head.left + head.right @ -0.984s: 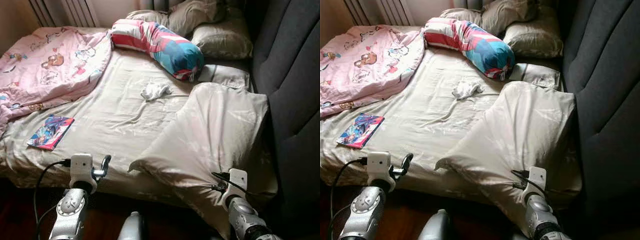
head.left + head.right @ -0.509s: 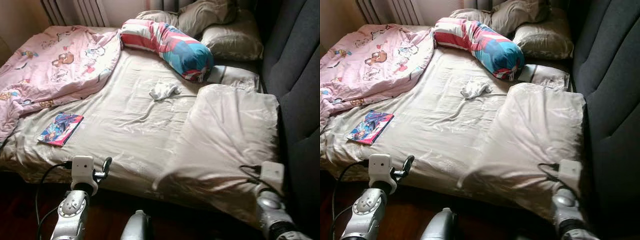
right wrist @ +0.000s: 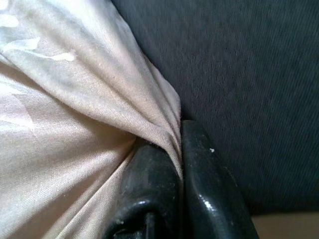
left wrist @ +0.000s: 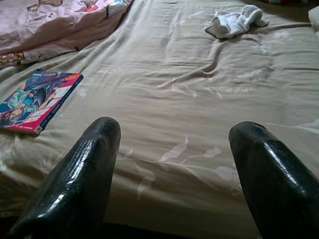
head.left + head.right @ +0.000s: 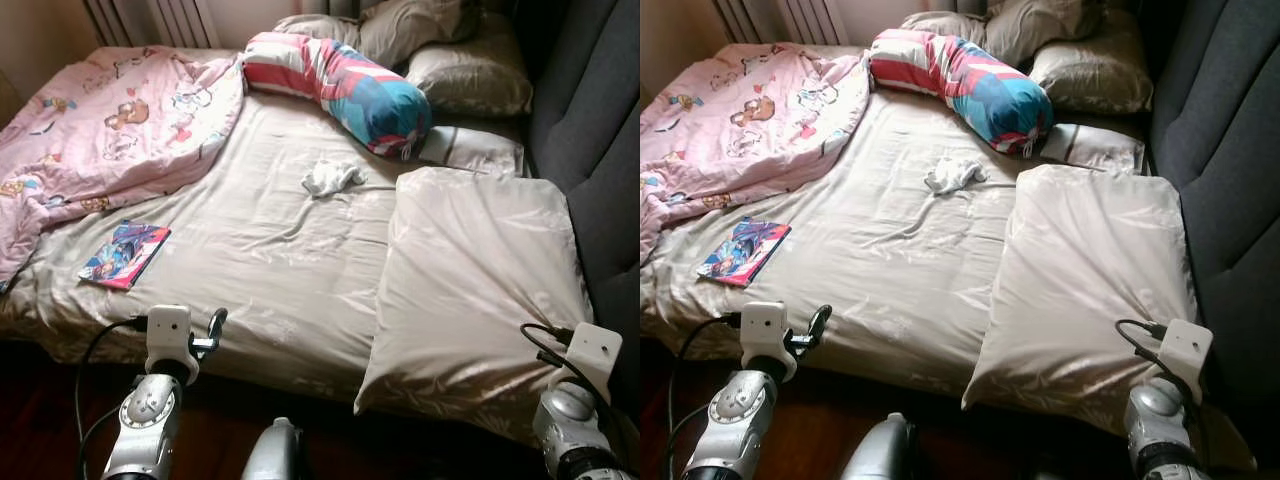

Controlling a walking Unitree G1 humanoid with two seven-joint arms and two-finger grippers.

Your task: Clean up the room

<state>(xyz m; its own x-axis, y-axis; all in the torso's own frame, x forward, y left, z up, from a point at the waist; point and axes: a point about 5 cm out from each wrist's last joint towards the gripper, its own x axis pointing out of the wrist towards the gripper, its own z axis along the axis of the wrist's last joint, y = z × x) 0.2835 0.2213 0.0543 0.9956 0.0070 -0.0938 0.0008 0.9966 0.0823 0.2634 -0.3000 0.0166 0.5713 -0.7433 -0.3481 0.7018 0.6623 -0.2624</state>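
Note:
A large beige pillow (image 5: 480, 270) lies flat on the right side of the bed, against the dark headboard (image 5: 600, 130). My right gripper (image 3: 177, 164) is shut on the pillow's near corner fabric, pinched between its black fingers (image 3: 204, 174); its wrist (image 5: 585, 360) shows at the pillow's near right corner. My left gripper (image 4: 174, 149) hovers open over the beige sheet (image 5: 270, 260) at the bed's near edge, holding nothing. A colourful book (image 5: 125, 254) lies on the sheet to the left. A crumpled white cloth (image 5: 333, 177) sits mid-bed.
A pink cartoon-print blanket (image 5: 110, 130) is bunched at the far left. A striped red-and-blue bolster (image 5: 340, 85) and several beige pillows (image 5: 470, 75) lie at the head. Dark floor (image 5: 50, 420) runs along the near edge.
My right gripper has pulled the pillow's corner to the right, toward the headboard, so the pillow now lies flatter and straighter. The camera shifted slightly. The left arm stays put.

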